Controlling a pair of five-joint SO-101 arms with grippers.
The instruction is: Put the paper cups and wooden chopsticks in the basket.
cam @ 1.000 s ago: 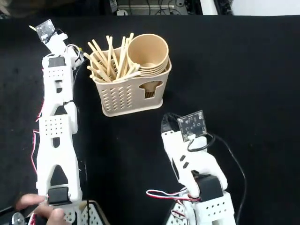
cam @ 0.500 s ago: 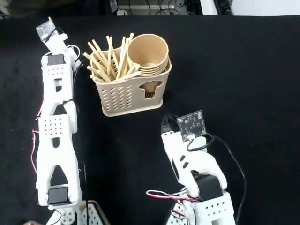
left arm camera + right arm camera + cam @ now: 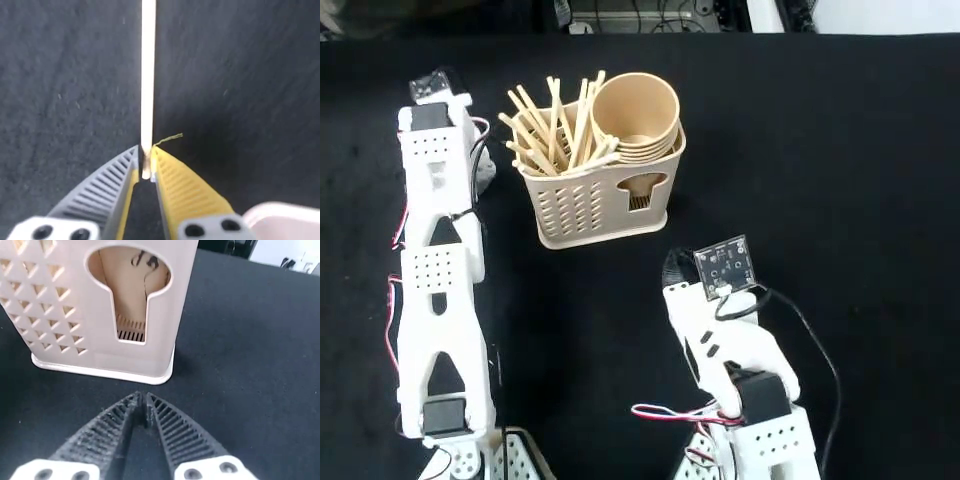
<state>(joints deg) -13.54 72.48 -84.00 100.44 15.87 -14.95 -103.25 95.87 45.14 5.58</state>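
Note:
The beige basket [image 3: 600, 205] stands at the back of the black table, with a stack of paper cups [image 3: 635, 110] in its right part and several wooden chopsticks [image 3: 555, 130] upright in its left part. My left arm stretches along the table's left side, its wrist [image 3: 432, 90] beside the basket's far left corner. The left gripper [image 3: 146, 161] is shut on one wooden chopstick [image 3: 148, 75] that points straight out over the black cloth. My right gripper [image 3: 145, 406] is shut on nothing, a little in front of the basket [image 3: 100, 305]. A cup [image 3: 131, 290] shows through the basket's cut-out.
Black cloth [image 3: 840, 180] covers the table, with open room to the right of the basket. Cables and equipment [image 3: 650, 15] lie beyond the far edge. The right arm's base [image 3: 760, 430] and its wires sit at the near edge.
The left wrist has swung from pointing far-left to lying straight along the arm. The chopstick tip seen beyond it earlier is now hidden. A hand at the near left corner has withdrawn.

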